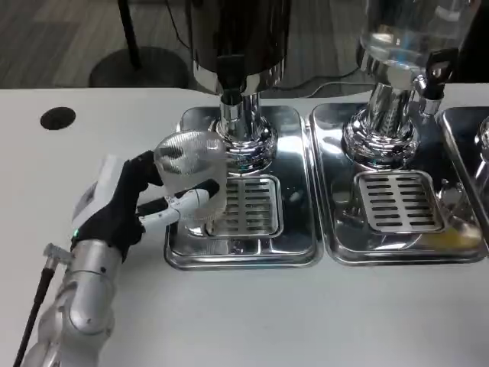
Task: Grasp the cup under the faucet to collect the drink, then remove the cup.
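A: Where is the clear ribbed plastic cup (191, 170)?

B: It is held above the left edge of the shiny steel drip tray (243, 246), over the left part of the slotted grille (250, 205), just in front of the chrome dispenser base (243, 134). It tilts slightly and looks translucent; I cannot tell whether it holds any liquid.

A: And the left robot hand (134, 202)?

B: It is grasping the cup from the left side. White-and-black fingers (183, 202) wrap across the cup's front lower wall, and the black palm presses against its left side. The silver forearm (80, 294) runs down to the lower left corner.

A: What else sits on the white counter (244, 321)?

B: A second steel tray (397, 229) lies to the right, touching the first, with its own grille and a clear-tank dispenser (393, 69). A round black hole (57, 118) marks the counter's far left.
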`<action>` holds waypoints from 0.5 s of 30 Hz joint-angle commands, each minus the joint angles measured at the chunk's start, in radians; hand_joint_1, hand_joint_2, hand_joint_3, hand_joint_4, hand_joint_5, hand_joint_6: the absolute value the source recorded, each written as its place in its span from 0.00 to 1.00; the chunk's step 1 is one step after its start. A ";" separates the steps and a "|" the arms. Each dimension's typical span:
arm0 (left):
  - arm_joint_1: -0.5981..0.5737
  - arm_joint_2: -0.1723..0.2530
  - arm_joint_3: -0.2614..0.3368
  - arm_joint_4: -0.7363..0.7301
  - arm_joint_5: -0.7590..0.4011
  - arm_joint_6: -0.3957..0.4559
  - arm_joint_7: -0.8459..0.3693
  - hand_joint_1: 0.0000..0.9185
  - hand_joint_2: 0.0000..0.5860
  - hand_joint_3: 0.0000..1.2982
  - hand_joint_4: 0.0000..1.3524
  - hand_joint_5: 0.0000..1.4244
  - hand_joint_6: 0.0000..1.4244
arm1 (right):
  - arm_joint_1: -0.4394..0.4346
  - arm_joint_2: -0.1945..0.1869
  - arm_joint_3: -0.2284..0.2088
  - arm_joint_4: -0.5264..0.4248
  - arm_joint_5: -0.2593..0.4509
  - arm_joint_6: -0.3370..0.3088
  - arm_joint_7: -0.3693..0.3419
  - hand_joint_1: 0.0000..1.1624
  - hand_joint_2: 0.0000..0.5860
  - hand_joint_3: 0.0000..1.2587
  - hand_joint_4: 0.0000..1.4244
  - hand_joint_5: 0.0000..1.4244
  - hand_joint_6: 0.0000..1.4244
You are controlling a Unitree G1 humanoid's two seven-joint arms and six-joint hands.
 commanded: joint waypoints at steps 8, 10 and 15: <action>-0.058 -0.048 -0.027 0.060 0.009 -0.026 0.059 0.55 0.41 0.32 0.38 0.25 0.23 | 0.016 0.003 -0.034 -0.026 0.029 -0.021 0.004 0.56 0.78 0.14 0.14 0.07 0.04; -0.054 -0.049 -0.032 0.055 0.010 -0.030 0.061 0.55 0.41 0.32 0.38 0.25 0.23 | 0.018 0.004 -0.035 -0.028 0.029 -0.022 0.003 0.56 0.78 0.14 0.14 0.07 0.04; -0.046 -0.046 -0.038 0.039 0.016 -0.034 0.062 0.55 0.41 0.32 0.38 0.25 0.23 | 0.017 0.006 -0.032 -0.030 0.026 -0.023 0.004 0.56 0.78 0.14 0.14 0.07 0.04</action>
